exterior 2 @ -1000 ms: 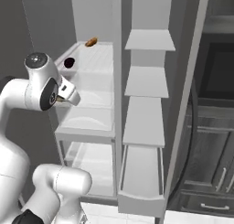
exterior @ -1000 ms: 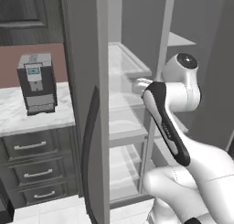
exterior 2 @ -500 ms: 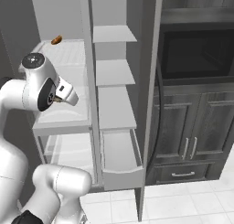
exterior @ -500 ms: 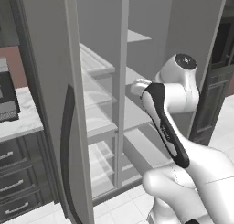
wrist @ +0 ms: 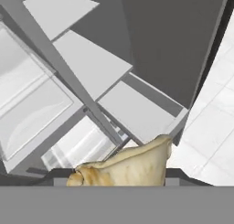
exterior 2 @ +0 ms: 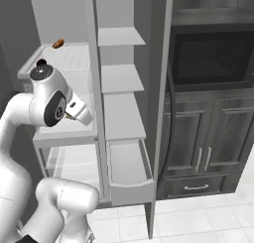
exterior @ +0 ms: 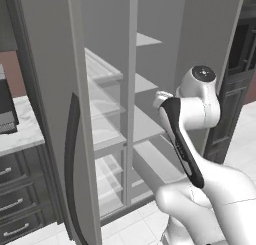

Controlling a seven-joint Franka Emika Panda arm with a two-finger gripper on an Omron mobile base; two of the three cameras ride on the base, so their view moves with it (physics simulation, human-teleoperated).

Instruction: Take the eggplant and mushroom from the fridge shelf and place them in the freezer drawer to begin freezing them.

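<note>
1 mushroom [wrist: 128, 166]: pale tan and creamy yellow, with a bumpy, lumpy end on 1 side and a smooth cap that comes to a thin, pointed edge on the other.
Where the mushroom is: up in the air, right at the tip of the gripper [wrist: 119, 178], in front of the open fridge [exterior 2: 158, 88]. In the right base view a tiny tan bit of it peeks out by the hand.
Gripper: pinching the mushroom between its 2 fingers; the finger tips are mostly hidden behind it. In the right base view the gripper [exterior 2: 74, 113] sits in front of the left side of the fridge, at about the middle shelf.
Freezer drawer [exterior 2: 130, 190]: a plain light grey box, pulled out at the bottom of the narrow right side of the fridge. It is lower than the gripper and to its right. I cannot see anything inside it.
Fridge shelves [exterior 2: 121, 78]: flat and light grey, 1 above the other.
Small brown thing [exterior 2: 58, 42]: lies at the back of the top left shelf, well apart from the gripper. It is too small to tell what it is.
Next to the fridge: a dark microwave [exterior 2: 213, 58] with dark cabinets [exterior 2: 198, 152] under it.
</note>
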